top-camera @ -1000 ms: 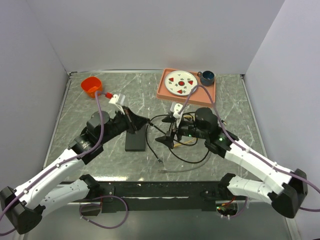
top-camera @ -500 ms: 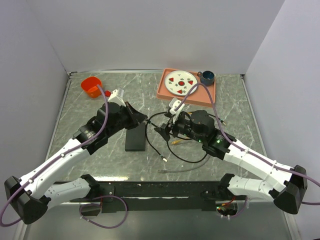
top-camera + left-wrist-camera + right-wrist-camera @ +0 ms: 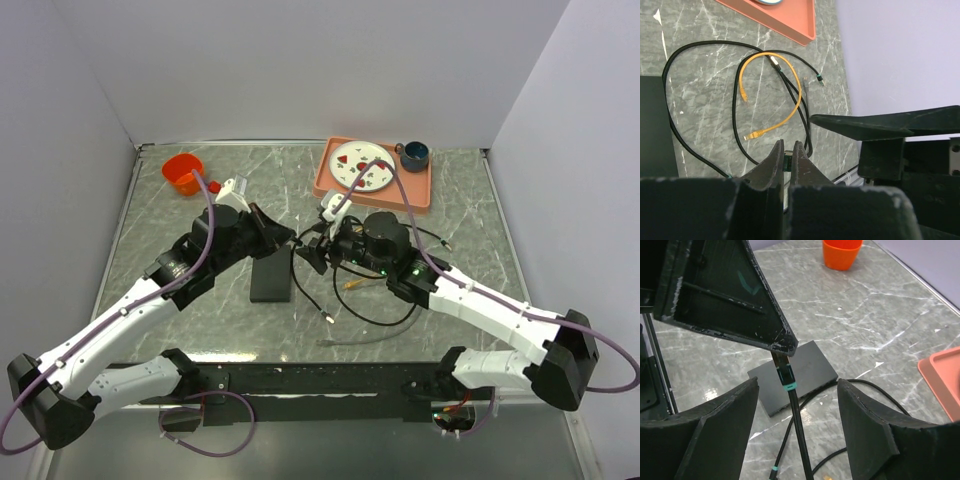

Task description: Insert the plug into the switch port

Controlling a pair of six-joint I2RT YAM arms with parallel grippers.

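My left gripper [image 3: 289, 240] is shut on the plug [image 3: 785, 371], a black plug with a teal ring at the end of a black cable [image 3: 801, 440]. It holds the plug in the air just beyond the far end of the flat black switch box [image 3: 271, 277]. In the left wrist view the plug [image 3: 787, 163] shows between the closed fingertips. My right gripper [image 3: 797, 385] is open, with its jaws on either side of the hanging cable below the plug and not touching it. The box [image 3: 812, 367] lies on the table behind it. Small openings show faintly along its near narrow side.
A salmon-pink tray [image 3: 322, 185] with a white plate [image 3: 363, 165] and a blue cup [image 3: 414, 153] stands at the back right. An orange cup [image 3: 182, 172] stands at the back left. An orange cable [image 3: 792, 112] and loose black cables lie right of the box.
My right gripper has moved left up to my left gripper and now straddles the cable. My left arm moved slightly up the table early on and still holds the plug.
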